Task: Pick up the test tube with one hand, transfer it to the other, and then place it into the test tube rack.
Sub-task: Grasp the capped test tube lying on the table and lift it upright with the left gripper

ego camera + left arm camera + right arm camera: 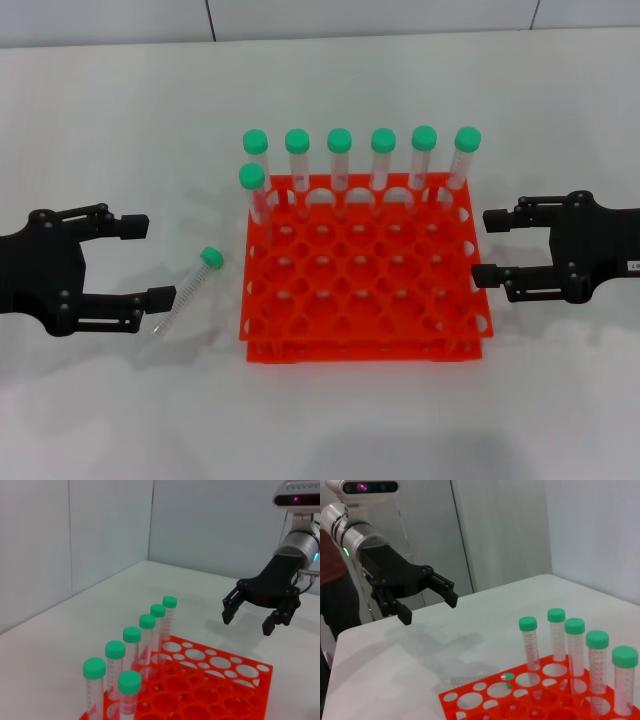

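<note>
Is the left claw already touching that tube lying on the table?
Apart. In the head view, the left tool hangs open beside the test tube, with its lower finger well above the table.

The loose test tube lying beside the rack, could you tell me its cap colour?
Green cap on the test tube, clearest in the head view.

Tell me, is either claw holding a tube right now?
No. Both the left claw and right claw are open and empty; the loose tube lies on the table.
</note>
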